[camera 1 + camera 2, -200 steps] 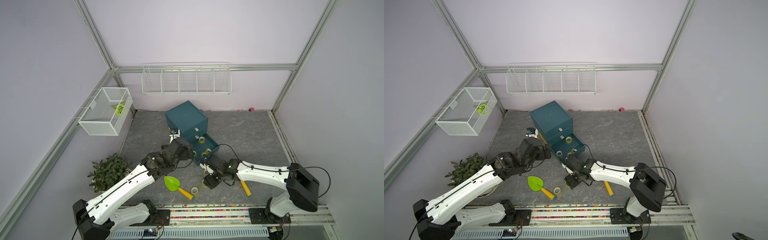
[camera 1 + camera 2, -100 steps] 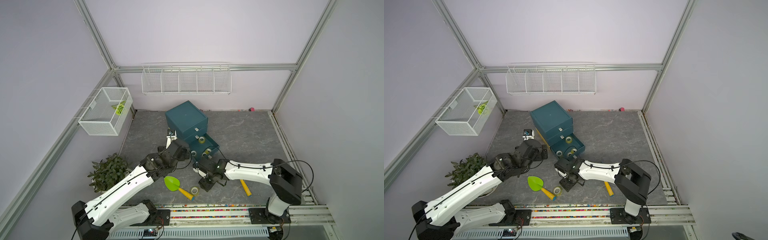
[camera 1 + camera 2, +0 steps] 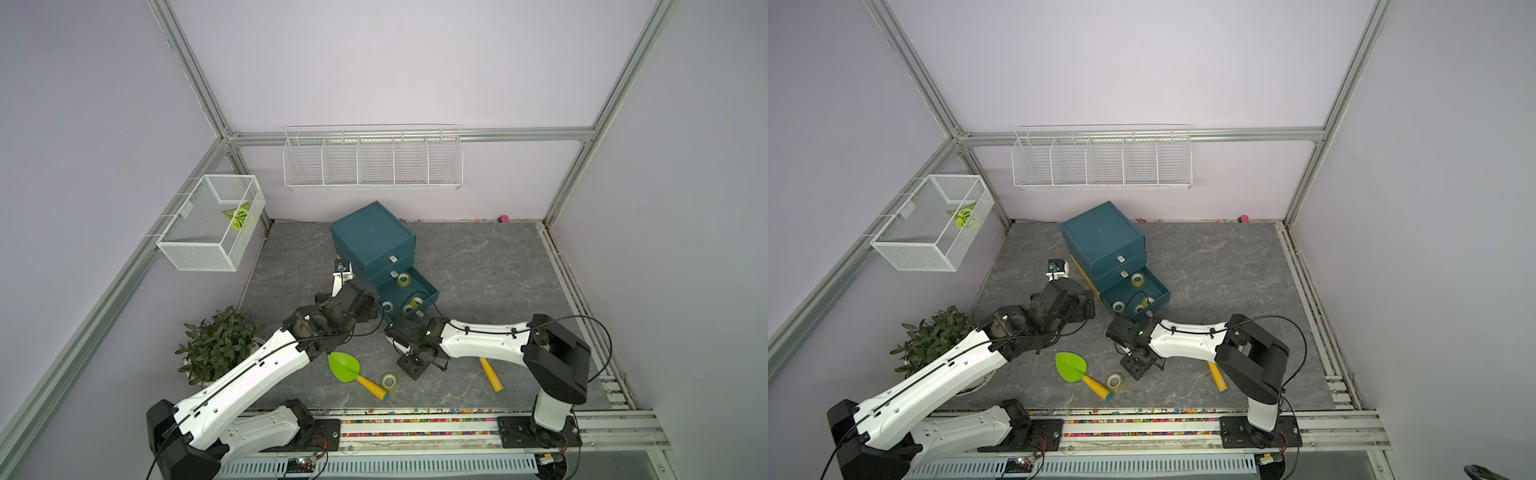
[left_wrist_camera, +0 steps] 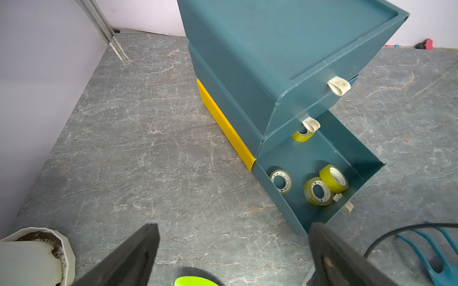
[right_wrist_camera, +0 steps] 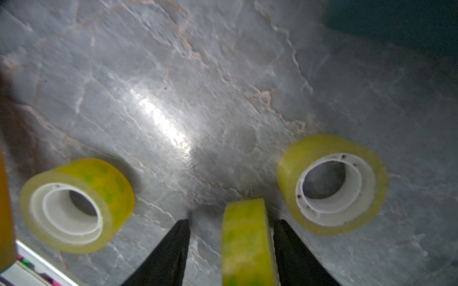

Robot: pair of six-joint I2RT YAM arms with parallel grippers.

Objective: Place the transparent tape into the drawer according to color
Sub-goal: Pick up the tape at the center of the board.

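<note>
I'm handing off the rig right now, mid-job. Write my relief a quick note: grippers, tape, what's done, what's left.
Left gripper: open, empty, near the drawer unit.
Right gripper: open, jaws straddling an upright yellow-green roll on the floor, not yet clamped.
Done: four rolls lie in the open bottom drawer; the paler roll may be off-colour.
Left: the straddled roll plus two more yellow-green rolls beside it.
</note>
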